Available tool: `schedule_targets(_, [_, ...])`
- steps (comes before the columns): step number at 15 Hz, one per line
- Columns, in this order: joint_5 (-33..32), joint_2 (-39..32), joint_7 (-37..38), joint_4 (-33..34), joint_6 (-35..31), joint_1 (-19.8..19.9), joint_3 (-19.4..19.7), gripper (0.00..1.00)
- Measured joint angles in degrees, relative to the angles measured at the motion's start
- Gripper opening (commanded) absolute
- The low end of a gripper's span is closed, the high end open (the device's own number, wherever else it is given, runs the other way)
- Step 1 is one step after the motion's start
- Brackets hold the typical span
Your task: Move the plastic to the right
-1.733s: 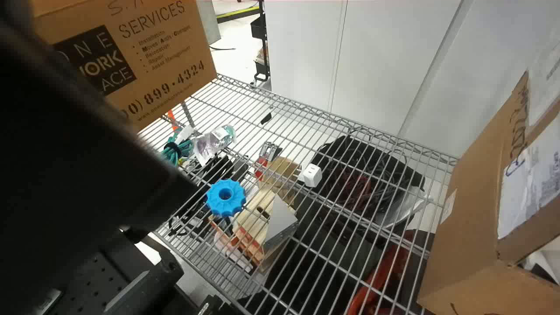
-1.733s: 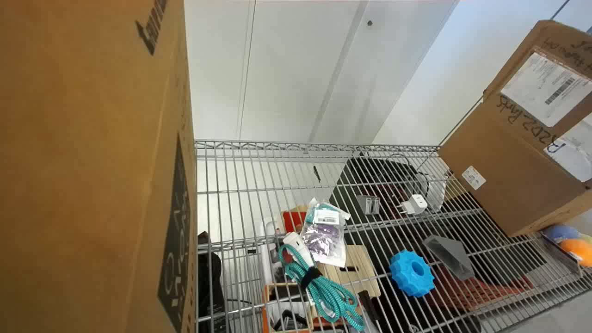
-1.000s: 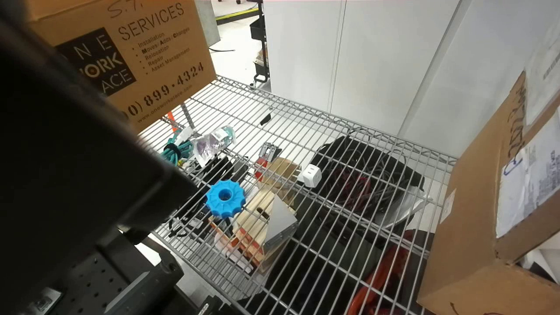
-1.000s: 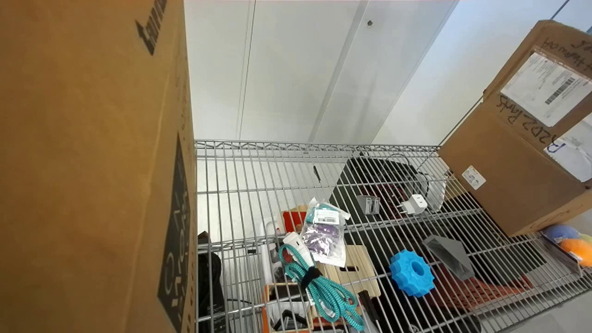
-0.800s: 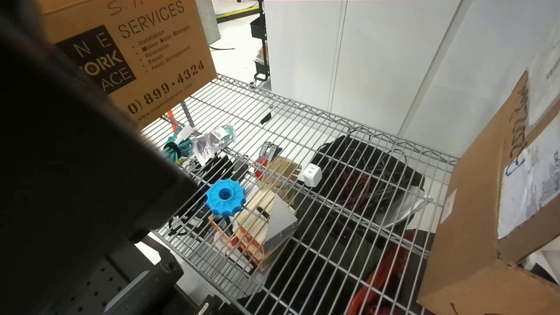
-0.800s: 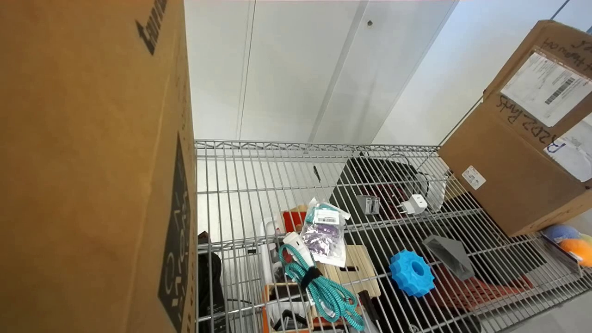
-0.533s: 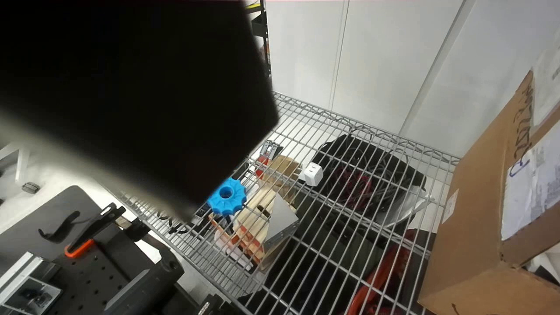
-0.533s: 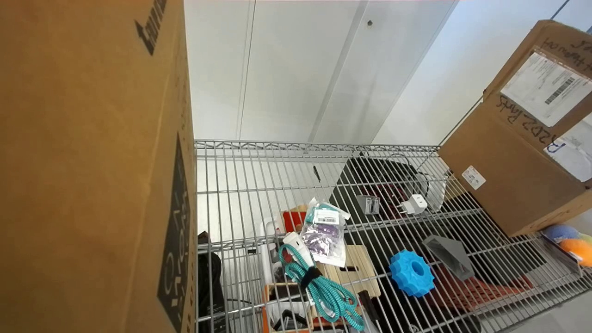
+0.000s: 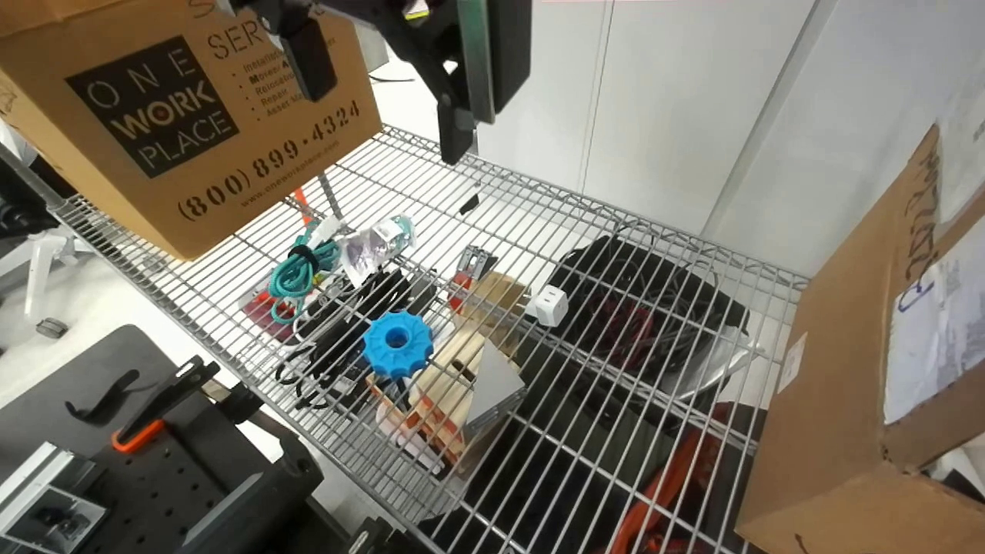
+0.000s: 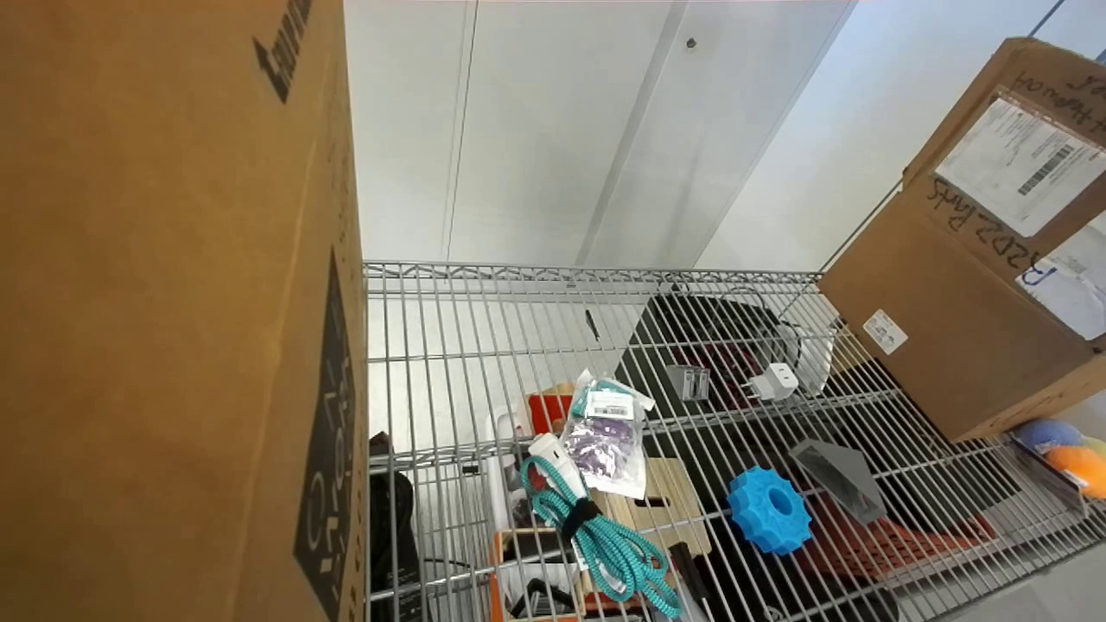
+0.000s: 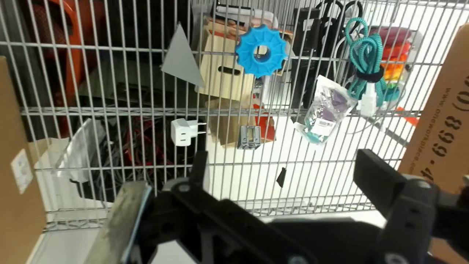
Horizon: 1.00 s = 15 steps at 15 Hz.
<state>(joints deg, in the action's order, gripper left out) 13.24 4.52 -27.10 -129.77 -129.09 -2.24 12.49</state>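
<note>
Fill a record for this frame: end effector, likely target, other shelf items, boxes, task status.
End effector: open, above the wire shelf
Likely target: clear plastic packet, beside the teal cord
Other shelf items: blue wheel, gray wedge, white plug adapter
Boxes: logo-printed box and paper-labeled box, on opposite sides of the items
Task status: packet not held

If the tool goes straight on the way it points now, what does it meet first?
Probably the wire shelf, near the plastic packet; depth is unclear, so the tool might touch the packet first.

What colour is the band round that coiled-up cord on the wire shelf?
Black. The band around the teal cord shows best in an exterior view.
</note>
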Motion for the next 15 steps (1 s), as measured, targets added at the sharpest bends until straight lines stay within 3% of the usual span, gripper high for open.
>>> schedule_targets(6, [0.67,-12.72,-2.63,9.03,-0.13,0.42,-6.55,1.00])
schedule_targets(15, [0.47,-14.10,-3.13,10.36,-0.10,1.81,-7.96,1.00])
